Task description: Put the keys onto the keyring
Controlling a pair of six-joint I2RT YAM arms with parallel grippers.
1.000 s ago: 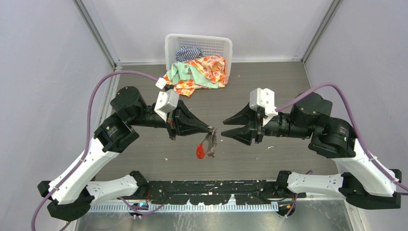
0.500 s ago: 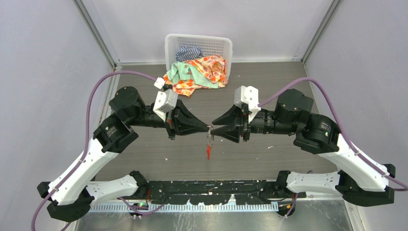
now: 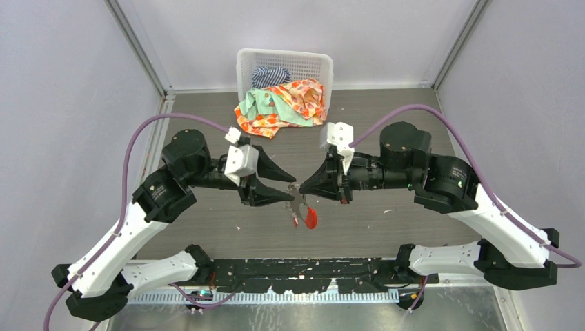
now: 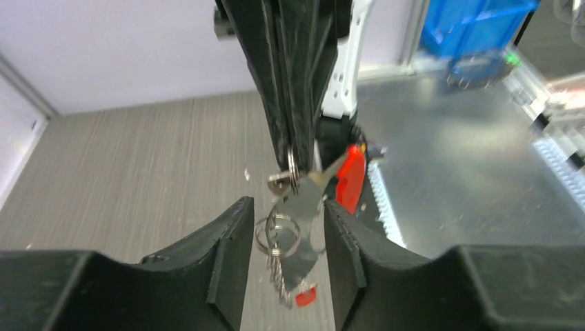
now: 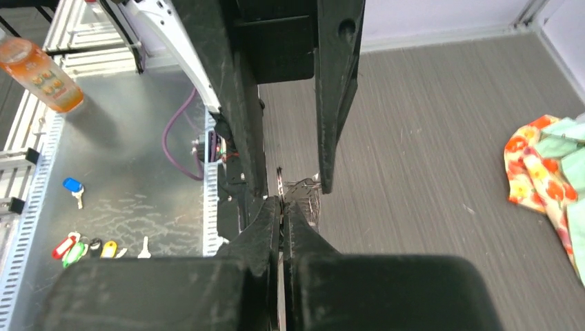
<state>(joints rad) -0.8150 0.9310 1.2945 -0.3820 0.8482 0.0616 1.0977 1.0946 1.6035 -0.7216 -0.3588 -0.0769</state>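
Note:
The keyring [image 3: 301, 207], a grey ring with a fan of silvery pieces and a long red tag [image 3: 311, 218], hangs above the table's middle. My right gripper [image 3: 301, 190] is shut on its top ring. In the left wrist view the right gripper [image 4: 290, 155] pinches the keyring [image 4: 283, 238] from above. My left gripper [image 4: 288, 207] is open, and the bunch dangles between its fingers beside the red tag [image 4: 351, 176]. A small red piece [image 4: 305, 296] hangs low in the bunch. I cannot tell whether it is one of the keys. No loose keys show on the table.
A white basket [image 3: 284, 65] with a spill of patterned cloths [image 3: 283, 103] stands at the back centre. Grey walls close both sides. Past the table's near edge, an orange bottle [image 5: 41, 69] and several tagged keys [image 5: 83, 247] lie on a metal shelf.
My right gripper moved left to the ring and shut on it. My left gripper opened and let go. The bunch swung, and the red tag now hangs to the right.

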